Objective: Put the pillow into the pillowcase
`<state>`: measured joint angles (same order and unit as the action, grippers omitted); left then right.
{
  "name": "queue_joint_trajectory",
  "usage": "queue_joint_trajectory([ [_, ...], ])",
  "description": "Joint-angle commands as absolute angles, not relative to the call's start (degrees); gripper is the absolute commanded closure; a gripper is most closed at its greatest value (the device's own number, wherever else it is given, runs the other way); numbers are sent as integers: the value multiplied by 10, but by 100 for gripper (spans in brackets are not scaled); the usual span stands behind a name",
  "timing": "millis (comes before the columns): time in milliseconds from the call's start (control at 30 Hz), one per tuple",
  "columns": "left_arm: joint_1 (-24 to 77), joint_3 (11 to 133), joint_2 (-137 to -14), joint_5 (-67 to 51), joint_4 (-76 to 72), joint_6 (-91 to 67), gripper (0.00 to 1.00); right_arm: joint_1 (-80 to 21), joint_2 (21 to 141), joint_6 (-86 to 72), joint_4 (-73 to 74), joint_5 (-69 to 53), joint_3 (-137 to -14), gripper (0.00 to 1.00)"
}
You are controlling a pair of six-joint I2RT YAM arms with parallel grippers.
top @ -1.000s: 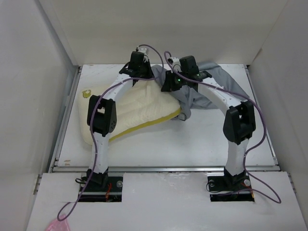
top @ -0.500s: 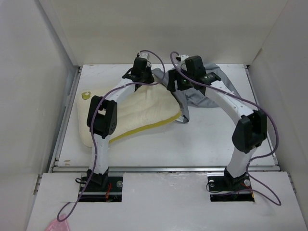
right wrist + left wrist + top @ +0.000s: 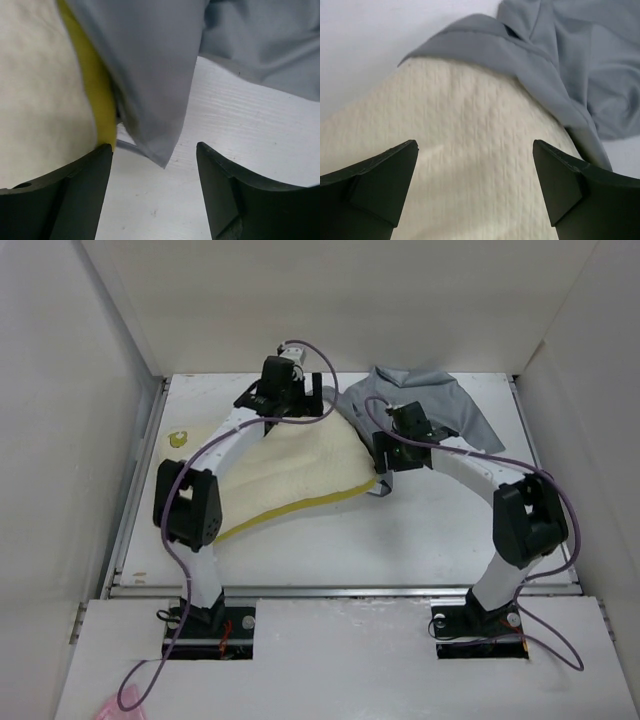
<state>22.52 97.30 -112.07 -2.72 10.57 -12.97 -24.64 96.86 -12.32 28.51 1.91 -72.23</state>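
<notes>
The cream pillow lies left of centre, its yellow edge toward the front. Its far right corner is tucked under the grey pillowcase, which is bunched at the back right. My left gripper hovers over the pillow's far end, wide open. Only the quilted pillow shows between the left gripper's fingers, with the pillowcase ahead. My right gripper is at the pillow's right corner, also open. A hanging pillowcase corner points down between the right gripper's fingers, beside the yellow edge.
The white table is walled on the left, back and right. A small yellow tag sticks out at the pillow's left end. Purple cables loop over both wrists.
My left gripper went from shut to wide open and its elbow swung left. The right gripper dropped toward the pillow's right corner, and the pillowcase now lies spread at the back right.
</notes>
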Motion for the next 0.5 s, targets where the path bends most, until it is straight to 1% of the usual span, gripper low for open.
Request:
queue_joint_trajectory([
  [0, 263, 901, -986, -53, 109, -76, 0, -234, 989, -138, 215, 3, -708, 27],
  [33, 274, 856, -976, -58, 109, -76, 0, -234, 997, -138, 195, -3, -702, 30],
  [67, 285, 837, -970, -58, 109, -76, 0, -234, 1012, -138, 189, -10, -695, 34],
  [100, 304, 822, -970, -58, 109, -76, 0, -234, 1020, -138, 183, -11, -695, 36],
  [133, 310, 810, -982, -58, 109, -83, 0, -234, 1027, -138, 177, -19, -695, 39],
  [167, 315, 810, -997, -53, 118, -90, 0, -234, 1034, -138, 166, -19, -695, 49],
  [200, 316, 816, -1015, -53, 128, -90, 0, -234, 1041, -138, 166, -19, -695, 66],
  [267, 322, 851, -1082, -53, 161, -97, 0, -234, 1042, -138, 159, -25, -695, 72],
  [300, 322, 866, -1105, -27, 173, -105, 0, -234, 1042, -138, 159, -25, -695, 84],
  [367, 322, 891, -1167, -20, 193, -105, 2, -234, 1023, -138, 159, -31, -687, 92],
  [400, 322, 909, -1183, -15, 200, -105, 4, -234, 1005, -138, 159, -31, -682, 100],
  [433, 322, 917, -1212, -9, 200, -112, 9, -234, 994, -138, 159, -31, -677, 100],
  [467, 322, 926, -1224, -3, 210, -117, 24, -234, 984, -138, 159, -31, -677, 100],
])
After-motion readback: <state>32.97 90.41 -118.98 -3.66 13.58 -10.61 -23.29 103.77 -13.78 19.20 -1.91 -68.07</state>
